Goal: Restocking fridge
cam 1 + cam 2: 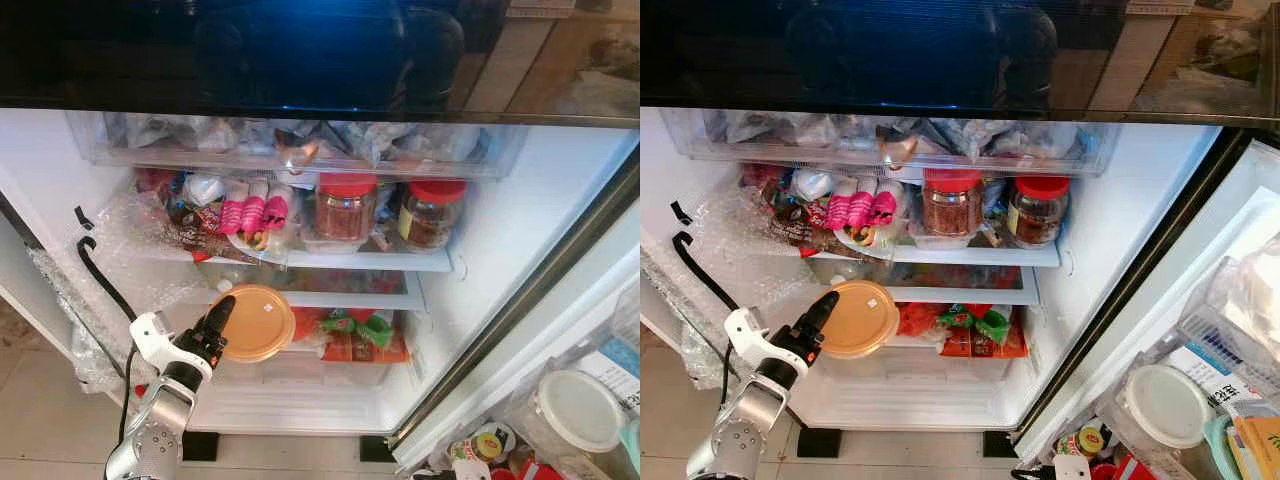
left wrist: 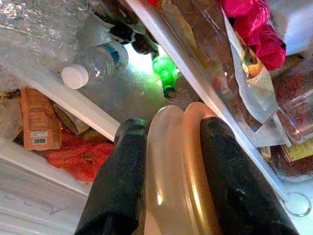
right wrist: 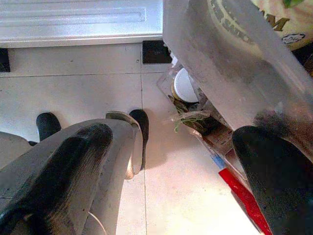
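Note:
A round container with an orange lid [image 1: 257, 322] is held edge-on in front of the fridge's lower shelf [image 1: 340, 298]. My left gripper [image 1: 217, 322] is shut on its left rim, and the left wrist view shows the rim [image 2: 176, 166] pinched between both black fingers [image 2: 122, 181]. The container hangs in front of the crisper area with red and green packets [image 1: 352, 336]. In the right wrist view my right gripper [image 3: 166, 166] hangs open over the tiled floor, beside the door's clear bin [image 3: 230, 63].
The upper shelf [image 1: 360, 260] carries two red-lidded jars [image 1: 345, 207], pink bags [image 1: 252, 213] and packets. A clear drawer [image 1: 300, 145] sits above. Bubble wrap [image 1: 120, 260] and a black cable [image 1: 100, 275] hang at the left wall. The open door's bins [image 1: 1200, 390] stand at the right.

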Available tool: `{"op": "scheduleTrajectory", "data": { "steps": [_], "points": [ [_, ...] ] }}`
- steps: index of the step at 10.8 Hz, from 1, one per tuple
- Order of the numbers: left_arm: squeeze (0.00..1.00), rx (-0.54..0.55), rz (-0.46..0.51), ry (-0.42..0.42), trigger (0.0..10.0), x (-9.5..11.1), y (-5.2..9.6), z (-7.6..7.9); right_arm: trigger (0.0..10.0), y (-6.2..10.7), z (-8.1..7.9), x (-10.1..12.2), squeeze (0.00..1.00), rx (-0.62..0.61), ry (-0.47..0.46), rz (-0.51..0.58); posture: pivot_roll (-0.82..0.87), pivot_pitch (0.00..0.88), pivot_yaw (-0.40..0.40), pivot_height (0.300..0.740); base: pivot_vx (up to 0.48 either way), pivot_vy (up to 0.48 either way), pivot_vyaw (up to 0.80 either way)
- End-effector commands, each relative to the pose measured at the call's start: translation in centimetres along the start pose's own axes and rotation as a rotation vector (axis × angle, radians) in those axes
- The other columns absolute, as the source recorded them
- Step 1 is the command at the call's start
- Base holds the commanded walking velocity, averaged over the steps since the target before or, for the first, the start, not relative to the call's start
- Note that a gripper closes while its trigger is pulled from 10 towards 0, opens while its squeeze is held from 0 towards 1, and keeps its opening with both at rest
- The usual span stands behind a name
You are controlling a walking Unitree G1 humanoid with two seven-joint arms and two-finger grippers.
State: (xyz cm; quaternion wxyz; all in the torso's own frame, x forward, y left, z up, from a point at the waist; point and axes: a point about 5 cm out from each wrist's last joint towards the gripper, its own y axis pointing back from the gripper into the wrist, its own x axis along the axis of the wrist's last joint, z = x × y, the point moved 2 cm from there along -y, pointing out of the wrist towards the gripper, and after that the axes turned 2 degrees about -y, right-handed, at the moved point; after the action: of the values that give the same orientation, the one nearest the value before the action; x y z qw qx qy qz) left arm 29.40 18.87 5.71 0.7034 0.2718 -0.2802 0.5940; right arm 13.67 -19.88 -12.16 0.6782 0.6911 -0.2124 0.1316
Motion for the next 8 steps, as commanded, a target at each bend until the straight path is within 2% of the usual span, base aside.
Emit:
{"op": "scheduleTrajectory", "data": {
  "steps": [1,3,7,8],
  "points": [
    [0.0,-0.013,-0.005,-0.02,10.0,-0.02,-0.24,0.3,10.0,0.03,0.47,0.36,0.0,-0.016,0.001,0.015,-0.08,0.014,-0.073,0.72,0.0,0.0,0.0],
    [0.0,-0.012,-0.003,-0.02,10.0,-0.02,-0.22,0.3,10.0,0.03,0.41,0.48,0.0,-0.01,-0.006,0.028,-0.08,0.021,-0.074,0.692,0.0,0.0,0.0],
    [0.0,-0.008,-0.001,-0.019,10.0,-0.02,-0.22,0.31,10.0,0.04,0.58,0.41,0.0,-0.027,-0.006,0.021,-0.08,0.028,-0.075,0.692,0.0,0.0,0.0],
    [0.0,-0.006,0.0,-0.021,10.0,-0.04,-0.21,0.3,10.0,0.04,0.51,0.43,0.0,-0.015,-0.006,0.022,-0.08,0.028,-0.076,0.677,0.0,0.0,0.0]
  ]
}}
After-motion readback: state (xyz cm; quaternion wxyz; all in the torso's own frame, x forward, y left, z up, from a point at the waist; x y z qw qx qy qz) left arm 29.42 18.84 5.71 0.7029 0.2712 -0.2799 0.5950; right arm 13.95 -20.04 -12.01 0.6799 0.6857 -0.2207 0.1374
